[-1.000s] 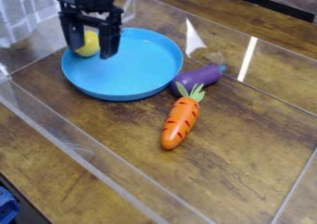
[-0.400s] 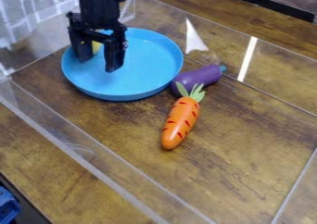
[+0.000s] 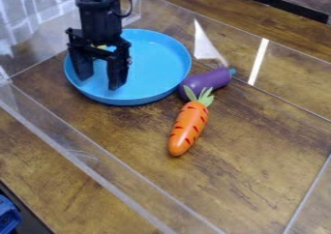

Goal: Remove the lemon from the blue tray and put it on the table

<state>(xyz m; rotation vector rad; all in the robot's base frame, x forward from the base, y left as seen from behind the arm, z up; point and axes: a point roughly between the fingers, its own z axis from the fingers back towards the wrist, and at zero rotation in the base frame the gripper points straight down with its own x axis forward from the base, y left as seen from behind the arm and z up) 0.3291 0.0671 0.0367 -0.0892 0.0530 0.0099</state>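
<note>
The blue tray [image 3: 158, 62] lies at the back left of the table [image 3: 253, 165]. My black gripper [image 3: 100, 75] points straight down into the tray's left half, its two fingers spread apart and their tips low over the tray floor. It is open. The lemon is hidden behind the gripper's body and fingers, so I cannot tell whether the fingers touch it.
A purple eggplant [image 3: 212, 78] lies just off the tray's right rim, and an orange carrot [image 3: 189, 128] lies in front of it. Clear acrylic walls [image 3: 65, 141] border the tabletop at the front left and the back.
The gripper has come down into the tray and shifted slightly toward the front. The lemon, seen between the fingers before, is now covered by the gripper. The jaws stayed open.
</note>
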